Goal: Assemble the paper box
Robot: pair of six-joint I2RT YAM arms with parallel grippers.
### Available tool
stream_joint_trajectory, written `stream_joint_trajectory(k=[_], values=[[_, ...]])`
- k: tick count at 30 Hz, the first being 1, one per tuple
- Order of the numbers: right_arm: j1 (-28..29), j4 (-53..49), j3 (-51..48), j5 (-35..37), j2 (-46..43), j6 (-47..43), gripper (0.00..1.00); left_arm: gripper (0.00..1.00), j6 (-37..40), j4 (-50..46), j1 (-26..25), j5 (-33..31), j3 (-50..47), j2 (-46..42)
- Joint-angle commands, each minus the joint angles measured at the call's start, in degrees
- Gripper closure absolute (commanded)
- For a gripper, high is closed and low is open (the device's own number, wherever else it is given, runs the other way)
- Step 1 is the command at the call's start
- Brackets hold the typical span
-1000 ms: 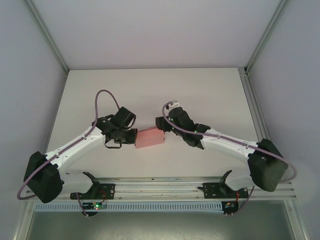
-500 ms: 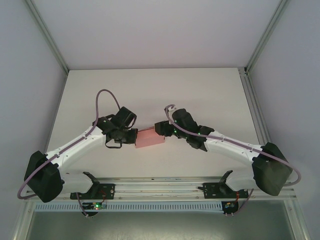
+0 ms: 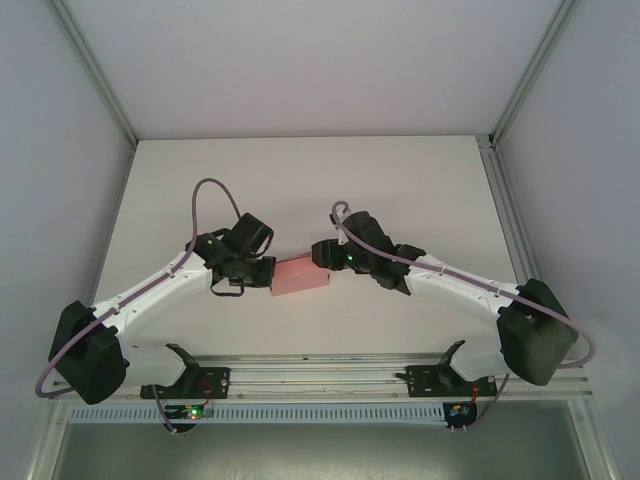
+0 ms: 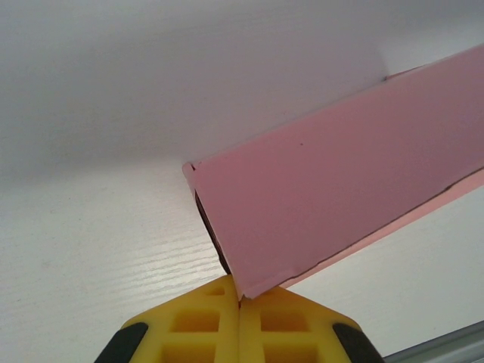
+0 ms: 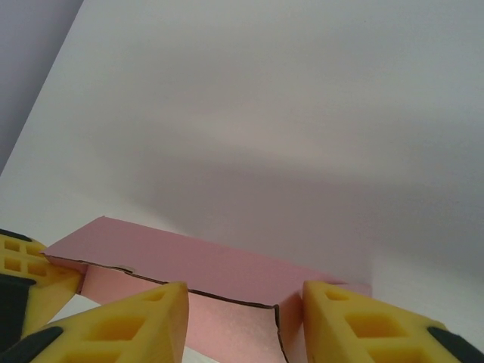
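White matte tabletop (image 3: 300, 170), faint grain close up, soft shadows on it. Pale grey flat enclosure walls (image 3: 300, 60) at back, L & R. Silver aluminium corner posts (image 3: 94, 70) rise from back corners. Silver aluminium extrusion rail (image 3: 320, 372) along near edge; white slotted strip (image 3: 320, 412) just below.

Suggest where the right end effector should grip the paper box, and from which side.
Probably the free right end of the paper box, from the right: the left end effector pinches its left corner, and that end is narrow enough to straddle.
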Motion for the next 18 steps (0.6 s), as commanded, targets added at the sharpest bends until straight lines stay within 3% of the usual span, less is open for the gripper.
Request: stream_joint_trajectory(k=[1,5,8,14,18], values=[[1.12,1.45,0.48,-8.36,2.08,2.7,0.61,1.0,0.95,-4.37,-0.56,-1.44,-3.31,4.62],[0.81,6.09,-0.15,-13.56,2.36,5.61,0.61,1.0,0.9,-4.61,-0.5,-1.31,-2.78,5.42],[0.57,4.38,0.33,-13.24,2.47,5.76,0.62,1.0,0.95,-4.45,-0.5,-1.3,-2.47,5.63],[-0.37,3.55,-0.04,-16.56,2.75,7.03,0.77,1.0,0.86,-4.44,-0.55,-1.31,-2.42,5.62],[-0.02,-1.95,0.32,-12.32,3.1,4.73,0.78,1.0,0.86,-4.77,-0.57,-1.64,-2.19,5.45]])
